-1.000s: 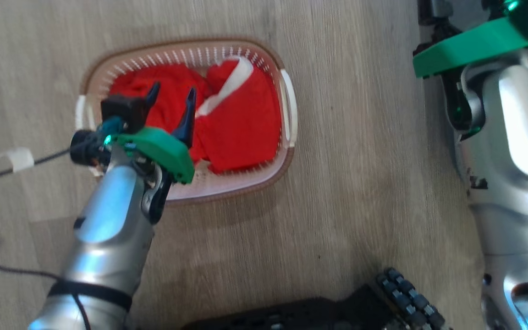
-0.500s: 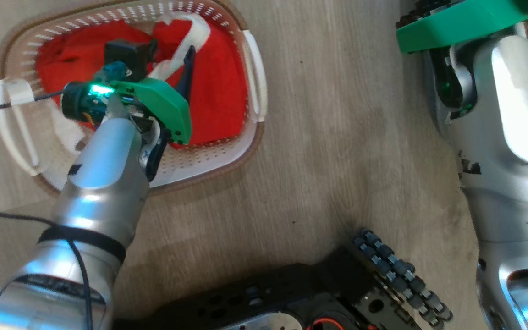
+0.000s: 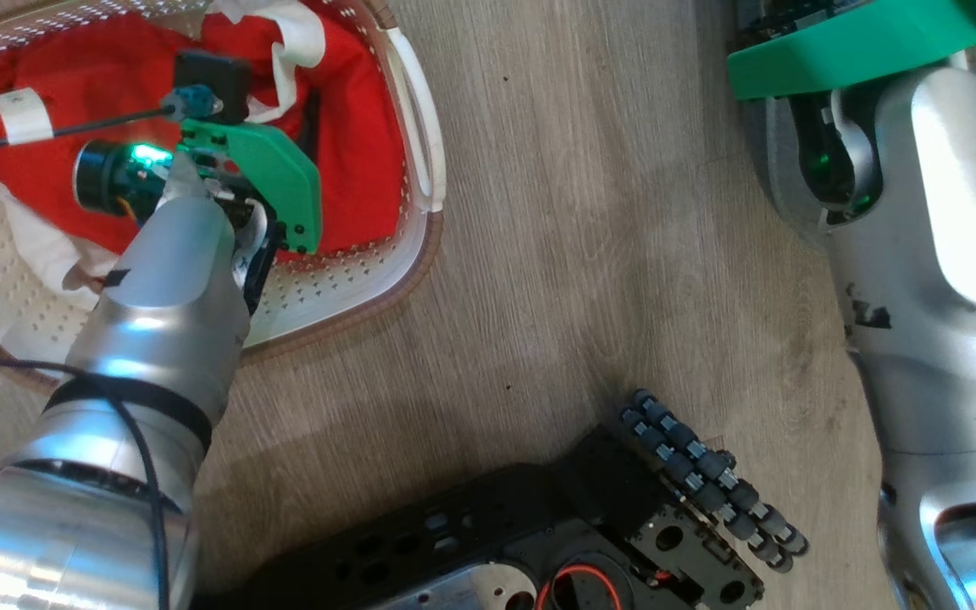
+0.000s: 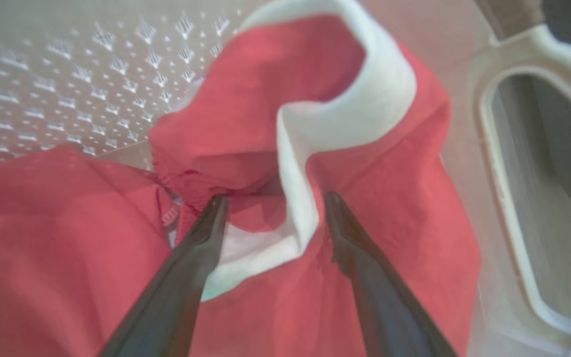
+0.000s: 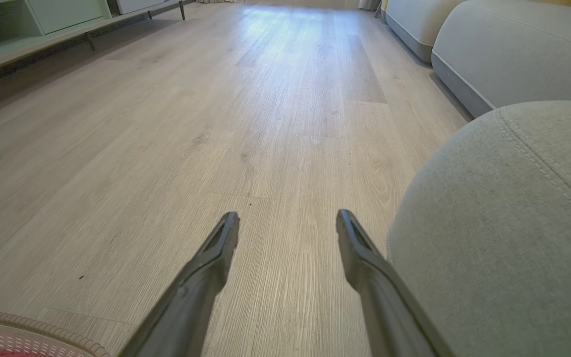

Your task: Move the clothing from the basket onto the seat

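The clothing (image 3: 352, 161), two red garments as far as the folds allow a count, lies wholly inside the single basket (image 3: 344, 284) on the wood floor (image 3: 590, 254); no transfer is complete and both pieces are left to move. The left gripper (image 4: 275, 199) is down in the basket with jaws fully spread, straddling a white band (image 4: 293, 173), with no fabric clamped. The right gripper (image 5: 286, 217) hangs fully spread and empty above the floor, just beside the grey seat (image 5: 503, 223), whose visible part bears no garment.
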You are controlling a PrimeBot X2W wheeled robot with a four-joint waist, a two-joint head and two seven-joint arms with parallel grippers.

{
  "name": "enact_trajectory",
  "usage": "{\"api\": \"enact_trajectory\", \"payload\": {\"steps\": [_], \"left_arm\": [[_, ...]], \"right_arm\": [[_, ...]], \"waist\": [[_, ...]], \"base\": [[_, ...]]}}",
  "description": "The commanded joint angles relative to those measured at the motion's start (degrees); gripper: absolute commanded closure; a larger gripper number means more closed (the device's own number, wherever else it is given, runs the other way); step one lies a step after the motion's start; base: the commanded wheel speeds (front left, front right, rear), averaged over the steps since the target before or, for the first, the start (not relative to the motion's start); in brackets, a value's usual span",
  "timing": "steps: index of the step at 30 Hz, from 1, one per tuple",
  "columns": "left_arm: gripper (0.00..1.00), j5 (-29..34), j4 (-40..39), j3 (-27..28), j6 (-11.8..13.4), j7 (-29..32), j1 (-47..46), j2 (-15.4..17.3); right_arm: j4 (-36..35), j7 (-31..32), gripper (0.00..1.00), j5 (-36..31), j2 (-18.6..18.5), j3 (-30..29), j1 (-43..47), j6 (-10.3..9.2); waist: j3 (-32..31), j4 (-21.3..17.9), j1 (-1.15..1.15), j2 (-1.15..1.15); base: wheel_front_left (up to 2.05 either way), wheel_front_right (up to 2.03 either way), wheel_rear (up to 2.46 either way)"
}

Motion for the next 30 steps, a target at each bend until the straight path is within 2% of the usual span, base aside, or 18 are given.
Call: {"api": "enact_trajectory", "payload": {"steps": [1,3,4,5,10,15,21,30], "left_arm": [[0.0,0.18,-0.35,0.34,-0.36,-0.16,1.04,0.85],[0.0,0.72,0.02,-0.69,-0.83,-0.08,0.85,0.85],[0.55,1.01,0.19,-1.11,-0.98,-0.11,0.8,0.93],[1.0,1.19,0.35,-1.42,-1.14,-0.14,0.8,1.12],[1.0,1.05,0.67,-1.83,-1.97,-0.73,0.78,2.0],[1.0,-0.28,0.62,-1.56,-2.99,-1.22,2.85,1.67],[1.0,-2.42,-3.04,-0.49,-3.67,-1.44,7.74,1.16],[1.0,-3.49,-10.29,2.58,-3.37,-1.46,15.19,0.98]], "right_arm": [[-1.98,-0.36,0.0,0.52,0.85,0.44,2.57,-0.01],[-2.04,-0.36,0.0,0.92,0.85,0.42,2.77,-0.01],[-2.07,-0.36,0.0,1.03,0.86,0.47,2.81,-0.01],[-2.09,-0.36,0.0,1.16,0.86,0.54,2.82,-0.01],[-1.96,-0.36,0.0,2.22,0.86,0.62,2.46,-0.01],[-0.83,-0.36,0.0,1.46,0.86,-0.09,3.06,-0.01],[1.3,-0.36,0.0,-0.52,0.86,-0.71,4.67,-0.01],[5.02,-0.36,0.0,-1.31,0.74,-0.19,8.34,-0.01]], "waist": [[0.03,-0.08,0.0,0.0],[0.08,-0.2,0.0,0.0],[0.04,-0.27,0.0,0.0],[-0.05,-0.34,0.0,0.0],[-1.42,-0.37,0.0,0.0],[-5.46,1.61,0.0,0.0],[-12.83,5.4,0.0,0.0],[-23.7,9.28,0.0,0.0]], "base": [[0.0,0.0,0.0],[0.0,0.0,0.0],[0.0,0.0,0.0],[0.0,0.0,0.0],[0.0,0.0,0.0],[0.0,0.0,0.0],[0.0,0.0,0.0],[0.0,0.0,0.0]]}}
